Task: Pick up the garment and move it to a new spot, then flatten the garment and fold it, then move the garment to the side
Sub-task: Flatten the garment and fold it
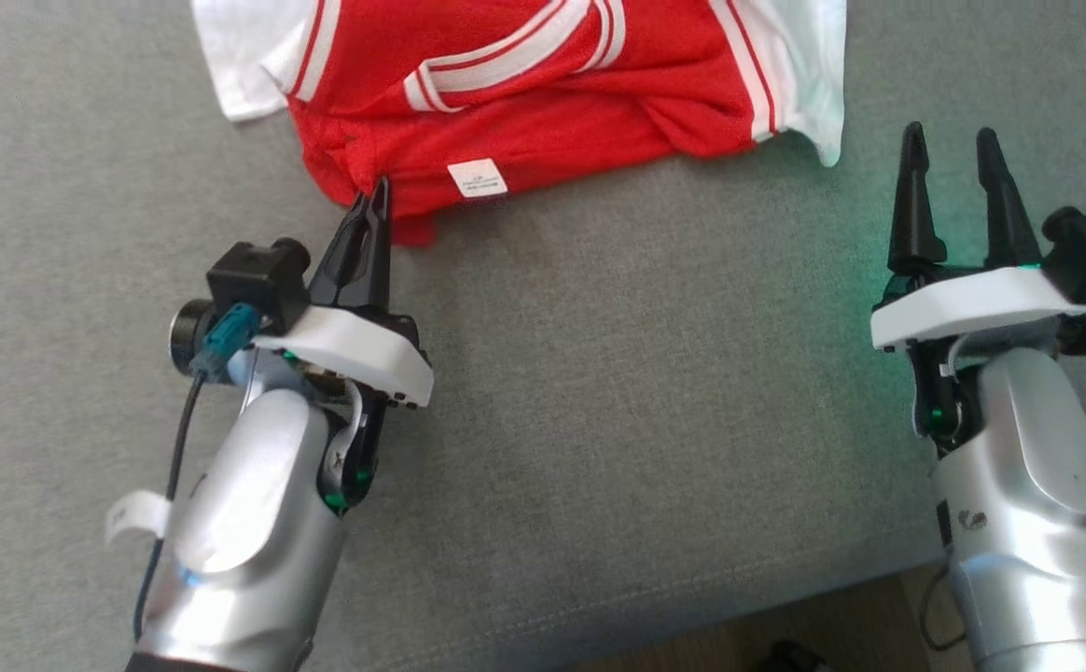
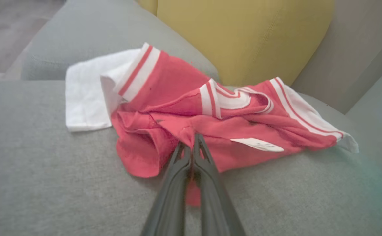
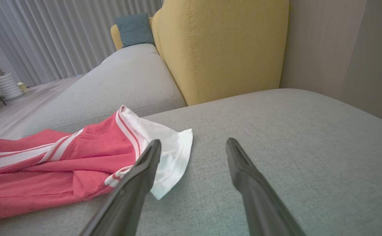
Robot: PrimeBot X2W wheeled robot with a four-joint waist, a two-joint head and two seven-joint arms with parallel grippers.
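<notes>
The garment (image 1: 543, 103) lies crumpled on the grey sofa seat (image 1: 655, 392), bright red mesh with white stripe trim, white lining and a small white label (image 1: 477, 177). My left gripper (image 1: 377, 191) is shut on its near red edge. In the left wrist view the two fingers meet at a pinched fold (image 2: 191, 139) of the garment (image 2: 174, 78), and red cloth shows between them lower down. My right gripper (image 1: 951, 140) stands open to the right of the garment, a little above the seat. In the right wrist view its fingers (image 3: 193, 144) flank bare cushion beside the garment's white corner (image 3: 174, 147).
A yellow back cushion (image 2: 243, 32) rises just behind the garment, also seen as the yellow cushion (image 3: 220, 49). The seat's front edge (image 1: 786, 597) runs near my arms, with wooden floor (image 1: 888, 616) below. A teal pillow (image 3: 134, 28) and curtains lie far off.
</notes>
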